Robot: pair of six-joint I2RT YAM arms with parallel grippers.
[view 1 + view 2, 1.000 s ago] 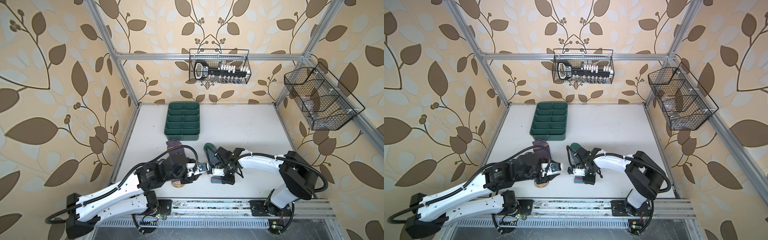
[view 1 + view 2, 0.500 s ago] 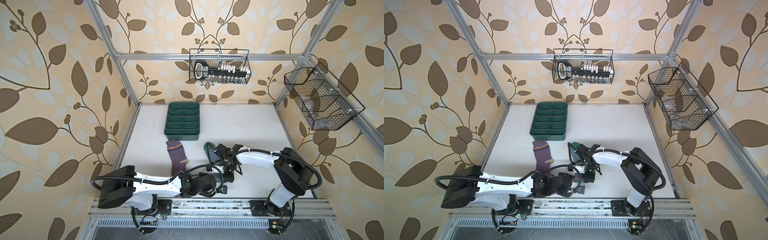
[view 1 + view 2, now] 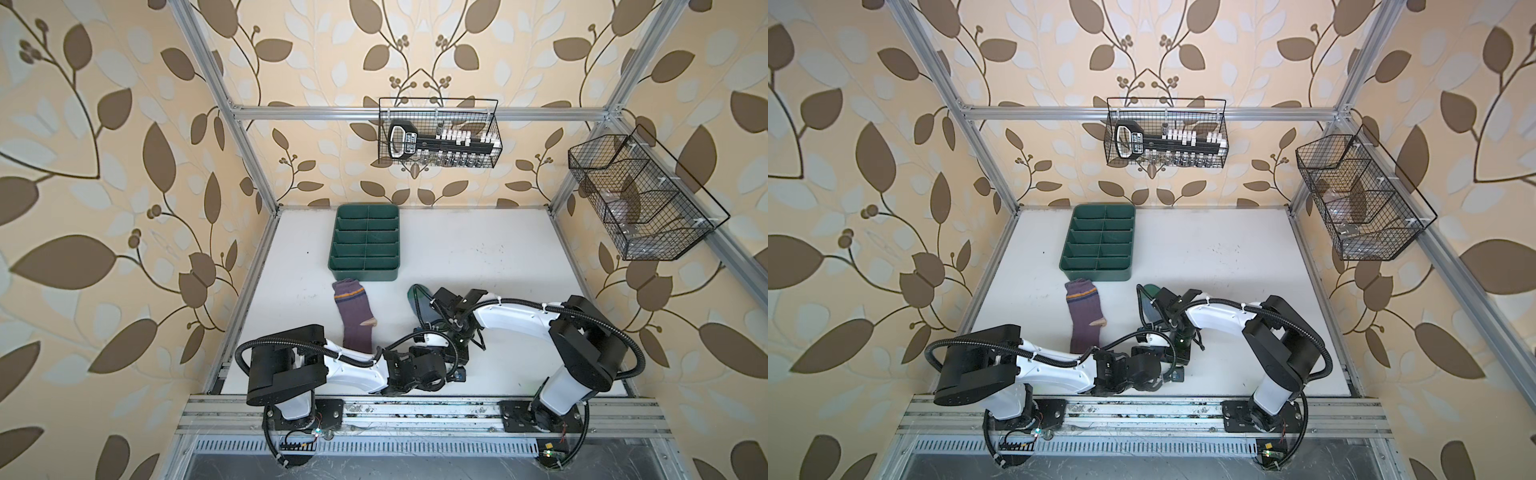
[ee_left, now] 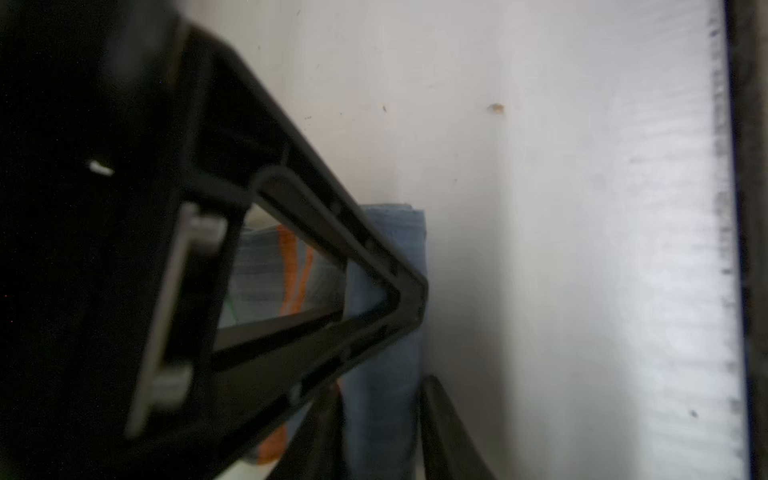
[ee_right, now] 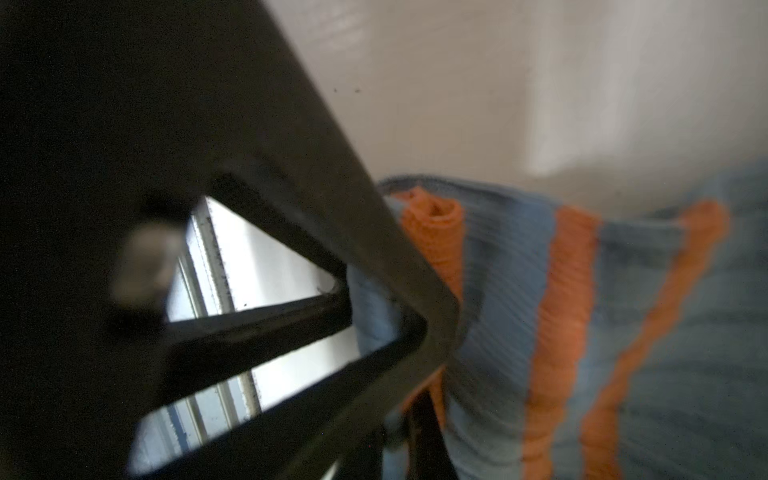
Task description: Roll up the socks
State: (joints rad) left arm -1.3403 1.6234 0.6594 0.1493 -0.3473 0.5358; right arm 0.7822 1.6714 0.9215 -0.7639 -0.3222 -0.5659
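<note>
right gripper (image 3: 464, 347) is pinching shut on the rolled cuff of the grey-blue sock (image 5: 623, 332); left gripper (image 3: 451, 368) is sitting just beside that roll, its jaw state unclear.

Green divided tray (image 3: 365, 273) flat on the white table (image 3: 478, 257), rear left of centre in both top views — two columns of compartments, table surface flecked with dark marks. Back wire basket (image 3: 438, 99) hung off the aluminium crossbar (image 3: 316, 112), holding a black handled tool (image 3: 401, 145) and a row of white-capped pieces (image 3: 461, 139). Side wire basket (image 3: 648, 243), partitioned, on the right-hand wall — leaf-patterned wallpaper (image 3: 104, 166) all round.
</note>
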